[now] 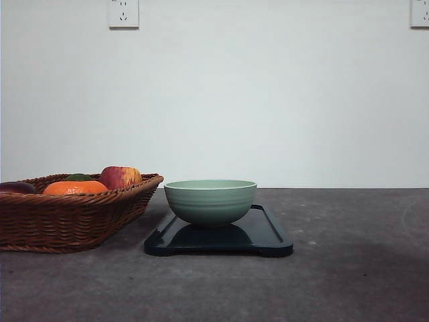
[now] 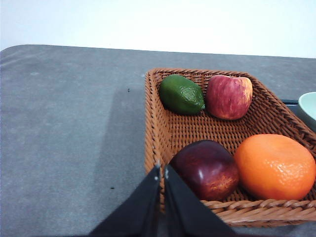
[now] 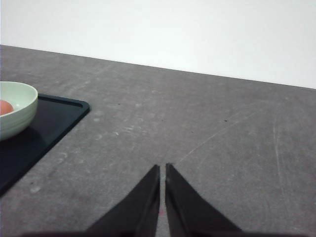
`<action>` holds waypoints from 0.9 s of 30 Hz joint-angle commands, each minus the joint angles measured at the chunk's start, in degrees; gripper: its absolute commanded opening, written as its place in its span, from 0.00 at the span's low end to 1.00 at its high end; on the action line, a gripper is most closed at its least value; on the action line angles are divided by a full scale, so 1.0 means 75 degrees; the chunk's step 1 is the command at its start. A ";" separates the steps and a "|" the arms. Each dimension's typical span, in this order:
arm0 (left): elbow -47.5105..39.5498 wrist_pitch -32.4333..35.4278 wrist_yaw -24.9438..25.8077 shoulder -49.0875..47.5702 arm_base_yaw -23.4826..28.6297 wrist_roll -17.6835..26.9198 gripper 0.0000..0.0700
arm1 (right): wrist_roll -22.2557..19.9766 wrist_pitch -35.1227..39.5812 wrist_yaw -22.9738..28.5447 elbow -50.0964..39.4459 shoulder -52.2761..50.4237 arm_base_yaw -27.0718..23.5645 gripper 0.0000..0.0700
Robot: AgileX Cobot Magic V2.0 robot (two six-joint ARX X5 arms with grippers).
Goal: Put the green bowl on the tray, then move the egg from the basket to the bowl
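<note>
One woven wicker basket (image 1: 67, 215) sits left of the tray, holding four fruits. One glossy rectangular tray (image 1: 268, 235) runs lengthwise away from the robot. One ridged round bowl (image 1: 210, 200) stands upright on it, containing one egg (image 3: 5, 106). Left gripper (image 2: 162, 173) and right gripper (image 3: 162, 170): fingers pressed together, empty.

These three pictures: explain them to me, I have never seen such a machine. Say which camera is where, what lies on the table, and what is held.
It is a two-armed robot. The front view looks forward over a grey table: a green bowl stands on a dark tray, beside a wicker basket. The other two cameras ride on the wrists. The left wrist view shows the left gripper, shut and holding nothing, at the basket with a lime, an apple, a dark red fruit and an orange. The right gripper is shut and empty too. Something pinkish-orange lies in the bowl.
</note>
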 commanded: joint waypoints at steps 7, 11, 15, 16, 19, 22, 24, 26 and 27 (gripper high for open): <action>-0.0143 -0.0060 -0.0017 -0.0006 0.0000 0.0052 0.00 | 0.0126 0.0122 0.0003 -0.0029 0.0009 0.0003 0.02; -0.0143 -0.0060 -0.0017 -0.0006 0.0000 0.0052 0.00 | 0.0126 0.0124 0.0003 -0.0029 0.0009 0.0003 0.02; -0.0143 -0.0060 -0.0017 -0.0006 0.0000 0.0052 0.00 | 0.0126 0.0124 0.0003 -0.0029 0.0009 0.0003 0.02; -0.0143 -0.0060 -0.0017 -0.0006 0.0000 0.0052 0.00 | 0.0126 0.0124 0.0003 -0.0029 0.0009 0.0003 0.02; -0.0143 -0.0060 -0.0017 -0.0006 0.0000 0.0052 0.00 | 0.0126 0.0124 0.0003 -0.0029 0.0009 0.0003 0.02; -0.0143 -0.0060 -0.0017 -0.0006 0.0000 0.0052 0.00 | 0.0126 0.0124 0.0003 -0.0029 0.0009 0.0003 0.02; -0.0143 -0.0060 -0.0017 -0.0006 0.0000 0.0052 0.00 | 0.0126 0.0122 0.0001 -0.0029 0.0009 0.0003 0.02; -0.0143 -0.0060 -0.0017 -0.0006 0.0000 0.0052 0.00 | 0.0126 0.0121 0.0003 -0.0029 0.0009 0.0003 0.02; -0.0143 -0.0060 -0.0017 -0.0006 0.0000 0.0052 0.00 | 0.0126 0.0122 0.0003 -0.0029 0.0009 0.0003 0.02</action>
